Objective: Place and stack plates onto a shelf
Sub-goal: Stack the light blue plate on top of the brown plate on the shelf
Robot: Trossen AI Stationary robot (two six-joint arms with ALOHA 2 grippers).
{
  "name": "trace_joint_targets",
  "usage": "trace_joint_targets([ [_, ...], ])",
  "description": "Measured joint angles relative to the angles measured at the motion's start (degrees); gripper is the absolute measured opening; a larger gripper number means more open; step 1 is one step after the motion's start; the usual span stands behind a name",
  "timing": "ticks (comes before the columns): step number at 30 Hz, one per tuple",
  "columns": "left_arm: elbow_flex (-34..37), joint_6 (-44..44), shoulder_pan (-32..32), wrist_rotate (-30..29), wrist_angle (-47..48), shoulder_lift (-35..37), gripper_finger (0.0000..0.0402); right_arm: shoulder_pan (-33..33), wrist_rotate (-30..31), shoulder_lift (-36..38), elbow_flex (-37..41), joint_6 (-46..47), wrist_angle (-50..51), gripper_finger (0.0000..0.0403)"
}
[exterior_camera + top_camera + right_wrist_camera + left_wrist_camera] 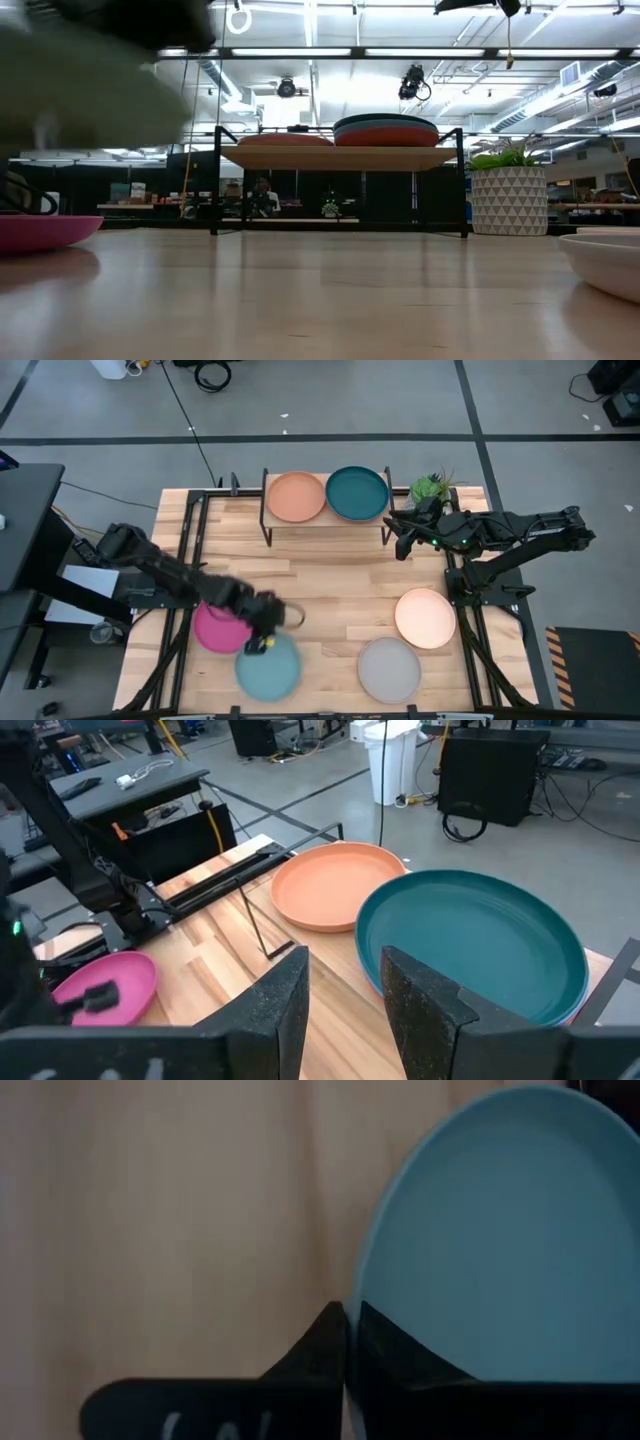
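Observation:
The light aqua plate [268, 666] sits at the table's near side, and my left gripper [259, 643] is shut on its far rim. In the low view the plate [80, 90] is a blurred shape above the tabletop. The shelf [326, 521] stands at the far edge. It carries a tan plate [295, 497] and a stack topped by the dark teal plate [357, 493], with an orange-red one [388, 138] under it. My right gripper [400, 544] is open and hovers just right of the shelf. The magenta [214, 630], cream [425, 617] and grey [389, 669] plates lie on the table. My left gripper [347, 1345] pinches the light aqua plate's rim [362, 1295], one finger over the plate's inner face and the other outside the edge. The fingers come from above, slanting down from the table's left. In the low view the plate shows raised above the tabletop.
A potted plant [430, 488] stands right of the shelf, close behind my right gripper. The magenta plate lies right beside the left arm's wrist. Bare wood [330, 590] stretches between the shelf and the near plates. Black frame rails run along both table sides.

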State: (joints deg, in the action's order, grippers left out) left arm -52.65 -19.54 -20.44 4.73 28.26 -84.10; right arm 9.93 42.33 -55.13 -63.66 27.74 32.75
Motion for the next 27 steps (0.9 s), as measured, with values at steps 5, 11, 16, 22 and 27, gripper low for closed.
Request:
trace_joint_targets([
  [5,-11.6,10.4,13.8,0.1,13.2,1.6,0.0014,-0.1,0.0,0.0,0.0,-0.5,-0.1,0.0132],
  [11,-22.5,15.0,32.8,0.4,21.4,1.7,0.0014,-0.4,0.0,0.0,0.0,-0.5,-1.0,0.0132],
  [16,-28.4,15.9,47.6,-1.3,24.1,1.7,0.0014,-0.4,0.0,0.0,0.0,-0.5,-1.1,0.0132],
  [22,-29.7,15.4,62.0,-6.4,22.5,1.3,0.0014,-0.4,0.1,0.0,0.0,-0.5,-2.1,0.0132],
  [27,-29.7,11.1,68.9,-5.9,18.9,-1.0,0.0021,-0.4,0.1,0.0,0.0,-0.5,-2.3,0.0132],
])
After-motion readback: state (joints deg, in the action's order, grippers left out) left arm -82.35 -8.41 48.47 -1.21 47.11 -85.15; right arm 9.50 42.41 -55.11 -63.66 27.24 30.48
